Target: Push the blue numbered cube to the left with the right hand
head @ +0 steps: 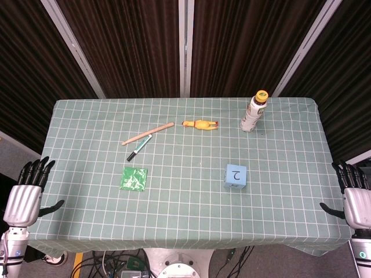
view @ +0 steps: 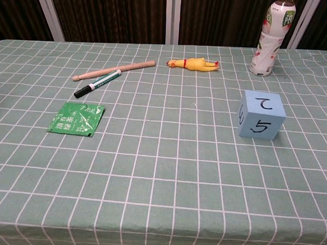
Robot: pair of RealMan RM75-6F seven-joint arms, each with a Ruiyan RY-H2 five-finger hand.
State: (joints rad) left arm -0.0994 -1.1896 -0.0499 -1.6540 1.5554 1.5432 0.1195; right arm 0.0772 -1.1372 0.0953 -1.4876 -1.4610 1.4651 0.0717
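The blue numbered cube (head: 235, 176) stands on the green checked tablecloth, right of centre; in the chest view the blue numbered cube (view: 261, 114) shows a 2 on top and a 5 on its front. My right hand (head: 353, 197) hangs off the table's right edge, fingers apart and holding nothing, well to the right of the cube. Off the left edge my left hand (head: 28, 194) is likewise open and empty. Neither hand shows in the chest view.
A wooden stick (head: 148, 134) and a marker pen (head: 139, 147) lie at the left centre, with a green sachet (head: 134, 178) in front of them. A yellow rubber chicken (head: 200, 124) lies at the back middle. A bottle (head: 254, 111) stands at the back right.
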